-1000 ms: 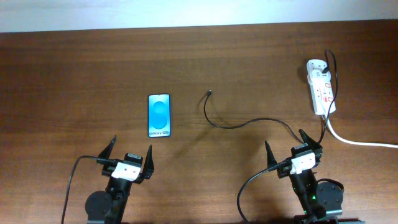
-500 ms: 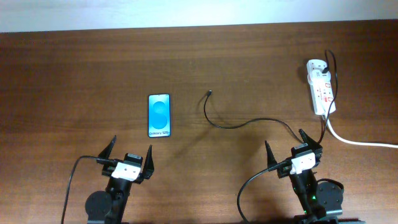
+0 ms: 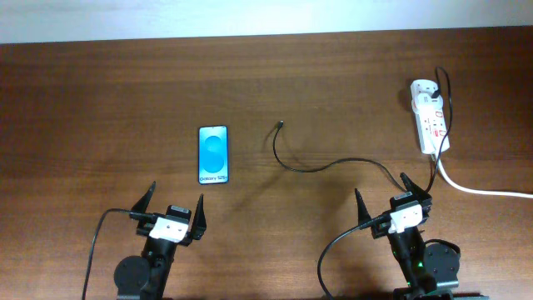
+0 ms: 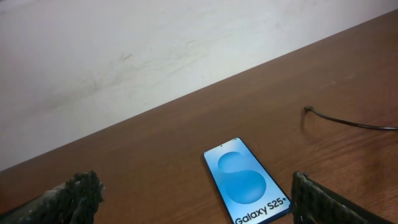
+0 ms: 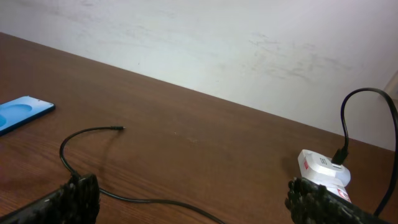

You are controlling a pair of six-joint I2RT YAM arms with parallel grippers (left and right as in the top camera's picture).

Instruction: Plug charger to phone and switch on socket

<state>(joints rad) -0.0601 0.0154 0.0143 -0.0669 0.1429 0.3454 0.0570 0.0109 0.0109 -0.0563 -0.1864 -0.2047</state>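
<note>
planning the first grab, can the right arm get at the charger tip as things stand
Probably yes: the charger tip lies loose on the table, with nothing between it and the open right gripper.

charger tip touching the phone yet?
Apart. The overhead view shows a strip of bare table between the charger tip and the phone; the left wrist view shows the same gap.
</note>
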